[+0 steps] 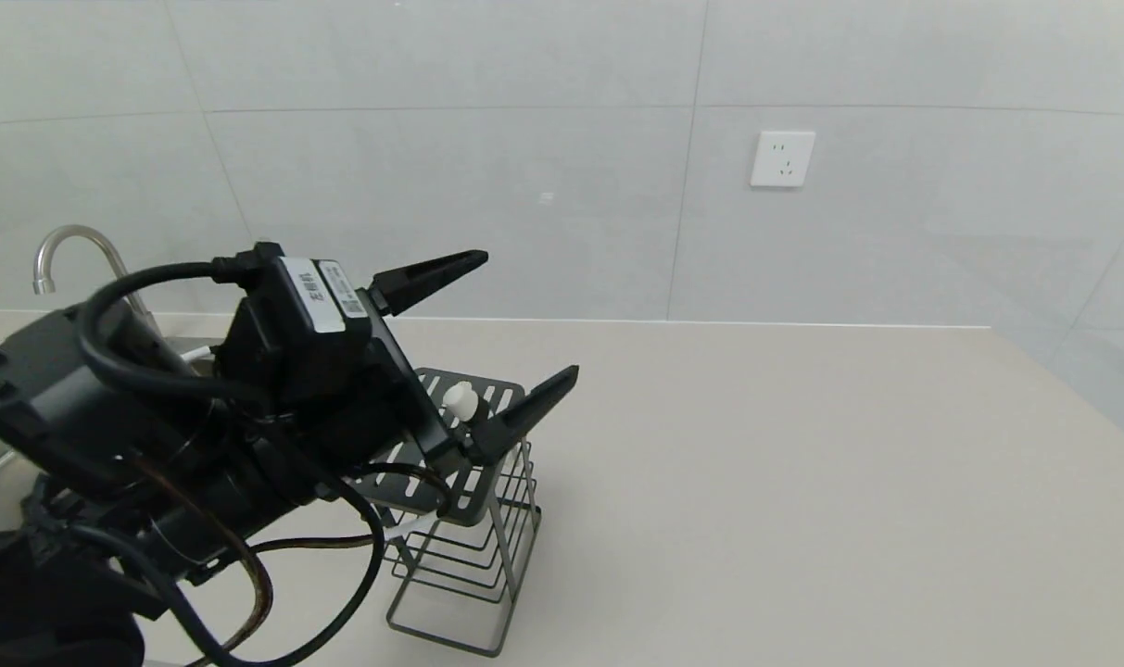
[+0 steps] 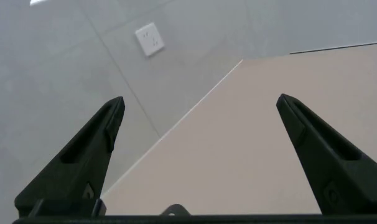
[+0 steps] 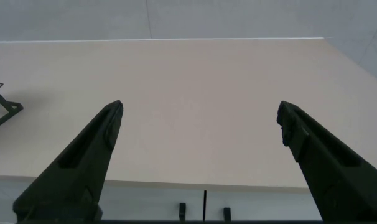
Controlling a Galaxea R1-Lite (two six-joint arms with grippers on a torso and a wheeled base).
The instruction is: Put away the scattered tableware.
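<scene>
Dark wire under a slotted plate makes up the rack [image 1: 464,514], standing on the left of the pale counter [image 1: 802,463], toward the near side, with the tap [image 1: 70,245] behind it at the far left. That rack is where I'd expect the tableware to end up — where the scattered pieces lie from either arm I cannot tell, nor which way their long axis runs. The left gripper [image 1: 531,310] hangs above the rack, fingers spread wide with nothing between them, pointing up and away to the far right, toward the wall with the socket [image 1: 782,158]. So the rack lies below those fingertips and on their near side, not ahead of them. A small white knob [image 1: 460,400] shows at the plate, just beside the nearer finger; whether it belongs to the rack or to the gripper I cannot tell. The right gripper [image 3: 200,106] sits at the counter's near edge, fingers just as wide and holding nothing, pointing level across the counter toward the far wall, with a dark corner of the rack off to its left. By my reckoning the left arm is the nearer to the rack, but its wrist would have to tip down before anything could be lowered into the wires — the right arm has the better line along the counter for a piece lying flat there
</scene>
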